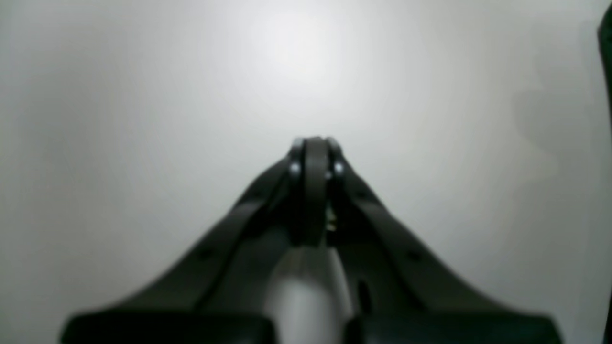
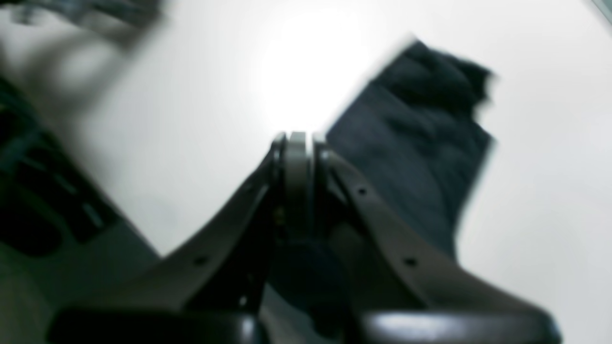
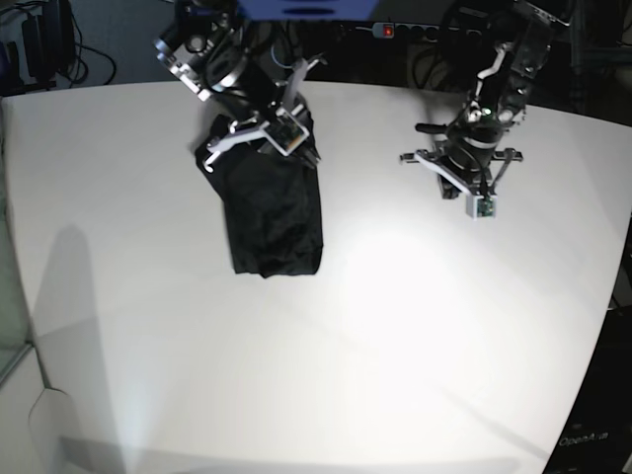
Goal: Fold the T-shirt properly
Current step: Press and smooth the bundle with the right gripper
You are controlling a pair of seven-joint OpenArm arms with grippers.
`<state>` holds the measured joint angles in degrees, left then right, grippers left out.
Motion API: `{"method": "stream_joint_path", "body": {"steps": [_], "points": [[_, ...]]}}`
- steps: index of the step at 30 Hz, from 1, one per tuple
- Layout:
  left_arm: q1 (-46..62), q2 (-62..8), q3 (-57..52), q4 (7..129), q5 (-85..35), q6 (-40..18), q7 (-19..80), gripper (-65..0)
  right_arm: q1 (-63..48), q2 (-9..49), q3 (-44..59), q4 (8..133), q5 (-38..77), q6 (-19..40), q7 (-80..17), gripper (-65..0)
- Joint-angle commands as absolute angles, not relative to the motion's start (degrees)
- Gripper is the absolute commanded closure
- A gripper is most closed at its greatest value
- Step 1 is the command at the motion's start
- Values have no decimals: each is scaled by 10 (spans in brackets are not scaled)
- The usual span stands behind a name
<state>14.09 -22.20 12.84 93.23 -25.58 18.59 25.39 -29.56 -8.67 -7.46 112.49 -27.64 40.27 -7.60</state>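
Note:
The black T-shirt (image 3: 269, 212) lies on the white table (image 3: 395, 346) folded into a narrow upright rectangle, its far end bunched under my right arm. In the right wrist view the T-shirt (image 2: 420, 138) sits just right of and beyond my right gripper (image 2: 296, 139), which is shut with nothing between its fingers. In the base view that right gripper (image 3: 265, 133) hangs over the shirt's far end. My left gripper (image 1: 315, 143) is shut and empty over bare table. In the base view the left gripper (image 3: 466, 180) is well to the right of the shirt.
A power strip (image 3: 395, 30) and cables lie along the table's back edge. Dark equipment stands at the back left corner (image 3: 39, 39). The table's right edge (image 3: 607, 296) slants inward toward the front.

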Motion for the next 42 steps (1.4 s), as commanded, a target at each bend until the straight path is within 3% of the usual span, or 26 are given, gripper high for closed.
{"method": "stream_joint_path", "body": {"steps": [1, 22, 42], "points": [[138, -227, 126, 943, -253, 184, 242, 0, -294, -90, -76, 1131, -269, 400, -62, 0], [147, -225, 127, 937, -252, 184, 243, 0, -232, -90, -32, 1113, -268, 400, -62, 0], [148, -226, 127, 937, -252, 184, 243, 0, -196, -90, -33, 963, -268, 400, -60, 0]]}}
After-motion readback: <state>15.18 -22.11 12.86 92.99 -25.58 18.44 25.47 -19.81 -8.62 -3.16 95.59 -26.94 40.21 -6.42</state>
